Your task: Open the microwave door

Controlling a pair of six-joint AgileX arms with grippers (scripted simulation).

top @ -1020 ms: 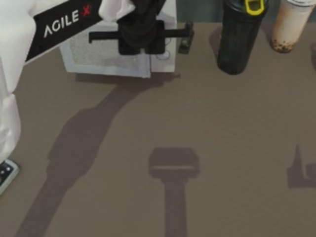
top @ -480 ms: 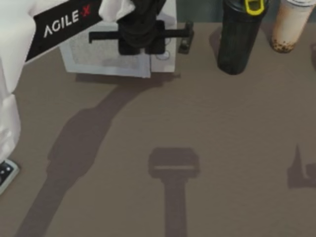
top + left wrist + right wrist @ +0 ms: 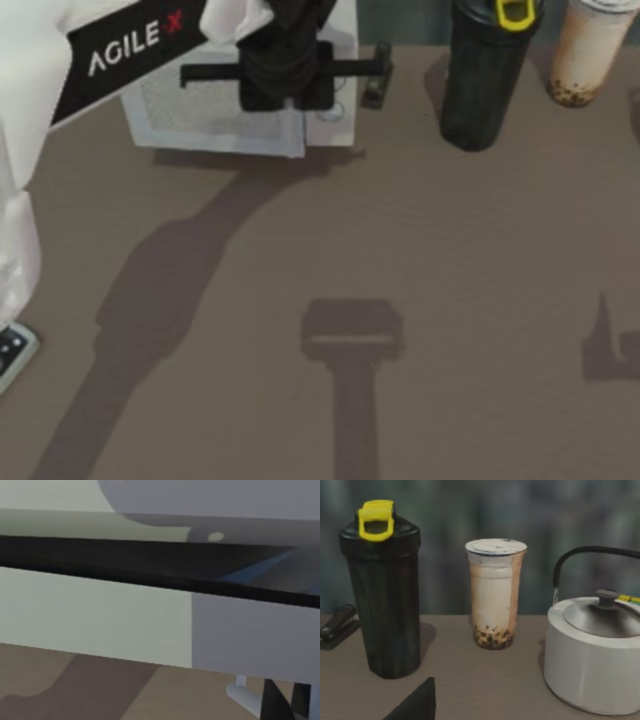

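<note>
The white microwave (image 3: pixel 345 40) stands at the table's back left. Its door (image 3: pixel 215 112), with a speckled grey mesh window, faces the front and looks shut or nearly so; its right edge stands a little proud of the knob panel (image 3: pixel 338 122). My left gripper (image 3: pixel 288 88) hangs over the door's right edge, its black crossbar spanning the microwave's front. In the left wrist view, white and cream microwave surfaces fill the frame, and a pale handle bar (image 3: pixel 245 695) runs up to the gripper (image 3: pixel 287 702). My right gripper (image 3: pixel 462 710) is parked open to the right, showing one black finger (image 3: pixel 420 702).
A tall black bottle (image 3: pixel 485 75) with a yellow lid loop stands to the right of the microwave. A bubble tea cup (image 3: pixel 590 50) stands beside it, and a white kettle (image 3: pixel 592 650) farther right. The brown table (image 3: pixel 320 300) stretches forward.
</note>
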